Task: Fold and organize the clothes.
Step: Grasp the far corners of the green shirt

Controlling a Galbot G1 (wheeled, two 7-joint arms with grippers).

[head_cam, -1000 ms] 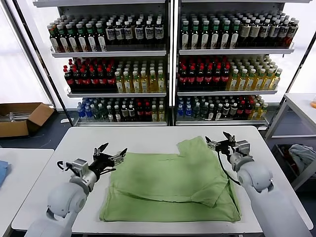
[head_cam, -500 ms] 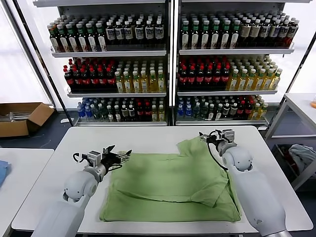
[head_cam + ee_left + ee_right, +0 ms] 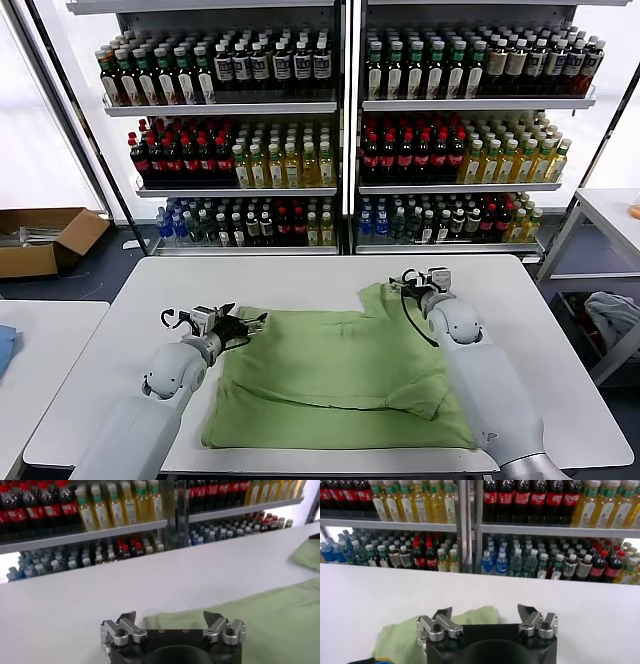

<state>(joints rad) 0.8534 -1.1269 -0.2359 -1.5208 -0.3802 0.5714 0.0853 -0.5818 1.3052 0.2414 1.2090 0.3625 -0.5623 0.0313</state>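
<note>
Both hands (image 3: 248,322) (image 3: 406,281) open at polo shirt (image 3: 340,375) far corners.

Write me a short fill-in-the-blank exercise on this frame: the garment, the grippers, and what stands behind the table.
1. The polo shirt on the white table is light ____.
2. Both the left gripper and the right gripper have their jaws ____.
3. The shelves behind the table are filled with ____.

Missing words: green; open; bottles
</note>
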